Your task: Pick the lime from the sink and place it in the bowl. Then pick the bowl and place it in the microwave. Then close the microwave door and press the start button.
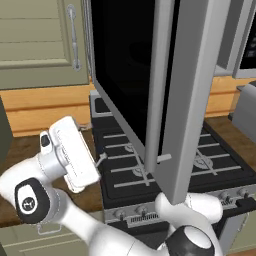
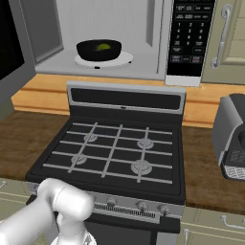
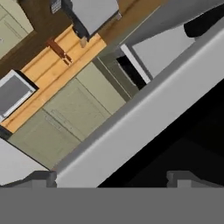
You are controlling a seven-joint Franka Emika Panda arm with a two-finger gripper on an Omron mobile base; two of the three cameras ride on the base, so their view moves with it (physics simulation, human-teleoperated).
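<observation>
I judged the door-closing step to be in hand. The lime [image 2: 103, 47] lay in the bowl [image 2: 99, 50], which sat inside the microwave [image 2: 119, 72], far above the stove [image 2: 112, 153]. The microwave door [image 1: 187, 100] stood swung out to the left. The gripper [image 3: 111, 177] faced the door's frame with jaws spread wide, holding nothing. The next move called for pushing the panel shut. Keypad [image 2: 188, 33] labels were too small to read.

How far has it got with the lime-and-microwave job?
The lime already lies in the bowl, and the bowl sits on the plate inside the microwave. In hand now is the microwave door, which stands open; the open gripper is still a little way off from its frame. Left to do: swing the door shut and press the start button on the control panel.
</observation>
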